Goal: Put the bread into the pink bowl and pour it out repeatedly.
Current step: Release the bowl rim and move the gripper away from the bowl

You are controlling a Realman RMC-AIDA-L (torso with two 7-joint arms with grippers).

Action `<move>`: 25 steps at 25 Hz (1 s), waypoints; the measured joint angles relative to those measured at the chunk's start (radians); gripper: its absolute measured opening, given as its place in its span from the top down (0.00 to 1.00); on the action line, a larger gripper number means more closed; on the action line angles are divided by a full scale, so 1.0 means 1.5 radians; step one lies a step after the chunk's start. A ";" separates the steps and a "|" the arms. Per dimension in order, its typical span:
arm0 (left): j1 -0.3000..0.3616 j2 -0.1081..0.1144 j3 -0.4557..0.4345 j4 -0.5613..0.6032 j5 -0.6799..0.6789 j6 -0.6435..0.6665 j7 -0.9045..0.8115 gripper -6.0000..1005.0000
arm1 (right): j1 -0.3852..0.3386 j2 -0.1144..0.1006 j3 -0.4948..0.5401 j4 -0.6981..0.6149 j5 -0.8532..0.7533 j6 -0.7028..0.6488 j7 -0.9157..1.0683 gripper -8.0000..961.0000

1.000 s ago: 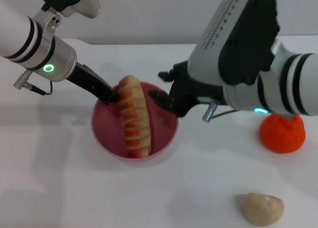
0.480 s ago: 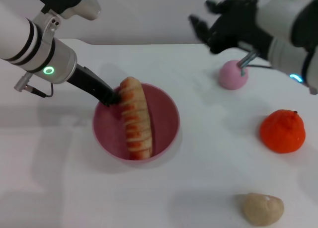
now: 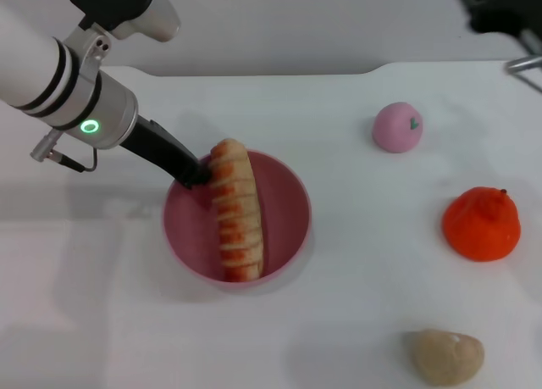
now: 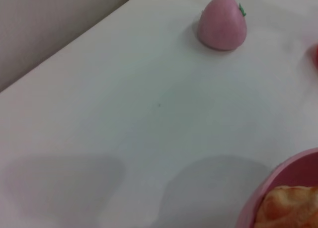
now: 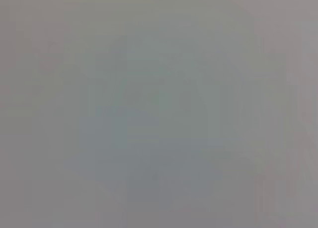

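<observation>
The bread [image 3: 235,211], orange-red with cream stripes, lies across the inside of the pink bowl [image 3: 288,204], one end propped on the far-left rim and the other low at the near side. My left gripper [image 3: 193,173] is shut on that far-left rim, right beside the bread's upper end. In the left wrist view the pink ball, an edge of the pink bowl [image 4: 278,181] and a tip of the bread [image 4: 290,208] show. My right gripper [image 3: 501,8] is raised at the far right corner of the head view, mostly out of frame. The right wrist view is a blank grey blur.
A small pink ball with a green mark [image 3: 396,127] [image 4: 222,23] sits far right of the bowl. An orange round fruit [image 3: 481,224] lies at the right, and a beige lump [image 3: 447,355] near the front right. The white table's back edge runs behind.
My right arm has pulled up and away from the bowl to the far right corner, uncovering the pink ball. The bread stays in the bowl, and the left gripper has kept its hold on the rim.
</observation>
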 joint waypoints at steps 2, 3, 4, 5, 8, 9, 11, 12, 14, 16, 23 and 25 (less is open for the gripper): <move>0.000 0.000 0.005 -0.001 -0.002 0.000 -0.002 0.89 | -0.011 0.000 -0.006 0.022 0.000 0.060 0.016 0.61; 0.000 0.000 0.008 -0.001 -0.002 0.000 -0.003 0.89 | -0.015 -0.001 -0.007 0.032 0.000 0.087 0.027 0.61; 0.000 -0.001 0.012 -0.002 -0.005 0.000 -0.003 0.89 | -0.017 -0.001 -0.007 0.044 0.000 0.108 0.042 0.61; 0.000 -0.001 0.012 -0.002 -0.005 0.000 -0.003 0.89 | -0.019 -0.002 -0.006 0.057 -0.002 0.127 0.057 0.61; -0.002 -0.002 0.023 -0.007 -0.011 -0.001 -0.006 0.89 | -0.017 -0.010 -0.006 0.103 -0.006 0.188 0.114 0.61; -0.002 -0.002 0.023 -0.007 -0.011 -0.001 -0.006 0.89 | -0.016 -0.016 -0.008 0.121 -0.012 0.215 0.144 0.61; -0.003 -0.003 0.029 -0.008 -0.014 -0.001 -0.007 0.89 | -0.012 -0.030 -0.012 0.158 -0.038 0.266 0.208 0.61; -0.003 -0.003 0.036 -0.008 -0.019 0.000 -0.010 0.89 | -0.011 -0.035 -0.016 0.169 -0.047 0.281 0.224 0.61; -0.003 -0.003 0.043 -0.008 -0.026 0.001 -0.014 0.89 | -0.008 -0.048 -0.031 0.192 -0.067 0.317 0.241 0.61; -0.003 -0.003 0.044 -0.008 -0.026 0.001 -0.014 0.89 | -0.006 -0.061 -0.053 0.211 -0.082 0.354 0.242 0.61; -0.005 -0.004 0.055 -0.008 -0.034 0.003 -0.019 0.89 | -0.010 -0.065 -0.052 0.236 -0.102 0.374 0.242 0.61; -0.005 -0.003 0.060 -0.008 -0.039 0.006 -0.019 0.89 | -0.011 -0.064 -0.039 0.234 -0.100 0.348 0.243 0.61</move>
